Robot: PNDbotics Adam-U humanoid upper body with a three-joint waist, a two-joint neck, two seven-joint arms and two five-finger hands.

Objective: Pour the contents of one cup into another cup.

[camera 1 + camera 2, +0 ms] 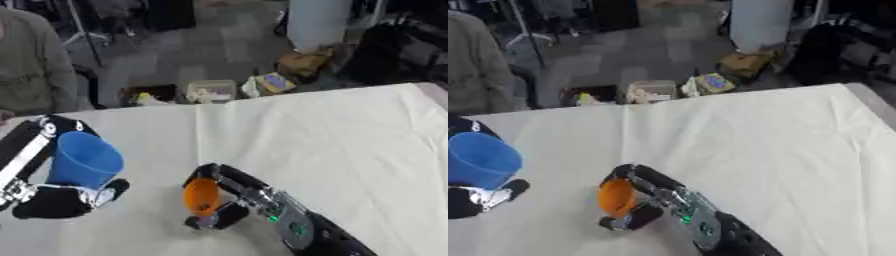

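Observation:
A blue cup (84, 161) at the left is tilted to the right, held from the side by my left hand (63, 201), whose fingers curl round its body. My right hand (229, 199) comes in from the lower right and is curled round an orange cup (201, 196). The orange cup is tipped on its side with its mouth facing mostly toward me, well apart from the blue cup. I can see into the orange cup, but not into the blue cup.
A white cloth covers the table (332, 135), with bare room to the right and back. Beyond the far edge lie a clear box (211, 91) and other clutter on the floor. A person (31, 65) sits at the far left.

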